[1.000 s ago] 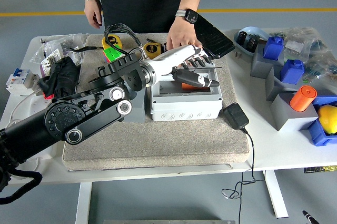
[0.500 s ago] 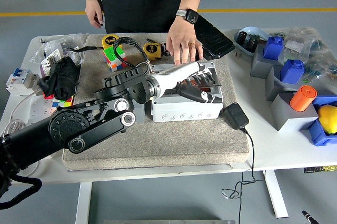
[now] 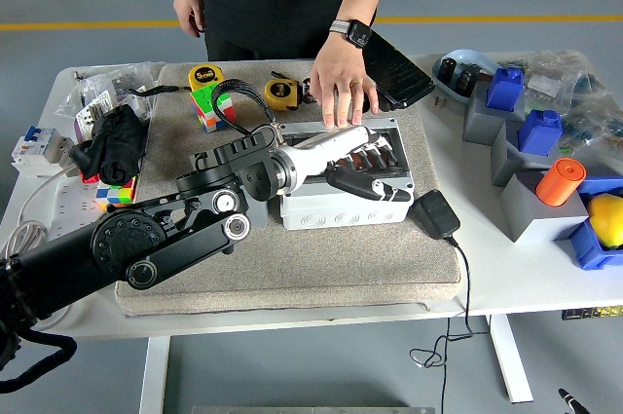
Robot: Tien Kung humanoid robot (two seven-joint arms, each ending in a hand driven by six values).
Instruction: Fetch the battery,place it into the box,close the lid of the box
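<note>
The robot's left arm (image 3: 165, 239) comes in from the lower left of the frame and reaches across the grey mat (image 3: 321, 258) toward the picture's centre, where its left hand (image 3: 365, 166) reaches into the open light grey box (image 3: 346, 195). The fingers (image 3: 375, 159) are curled down side by side into the box and the thumb points right along its front edge; they hold nothing. The box sits in the middle of the mat, and its top is open under the hand, though the hand covers most of it. The battery cannot be made out anywhere; whether it lies inside the box is hidden. Above the box, a person standing at the top of the frame rests a hand (image 3: 341, 93), with a watch on its wrist, on the mat just behind the box's far edge, fingers spread downward. The person's other hand (image 3: 190, 10) hangs at the upper left, off the table. A black flat lid-like panel (image 3: 394, 68) lies tilted to the right of the person's hand. A black power adapter (image 3: 435, 214) with its cord sits just right of the box, at the mat's right edge. In the upper left of the mat are a colourful cube (image 3: 206, 107) and two yellow tape measures (image 3: 282, 93). At the right of the frame stand grey and blue blocks (image 3: 521, 131) and an orange cylinder (image 3: 560, 180).
</note>
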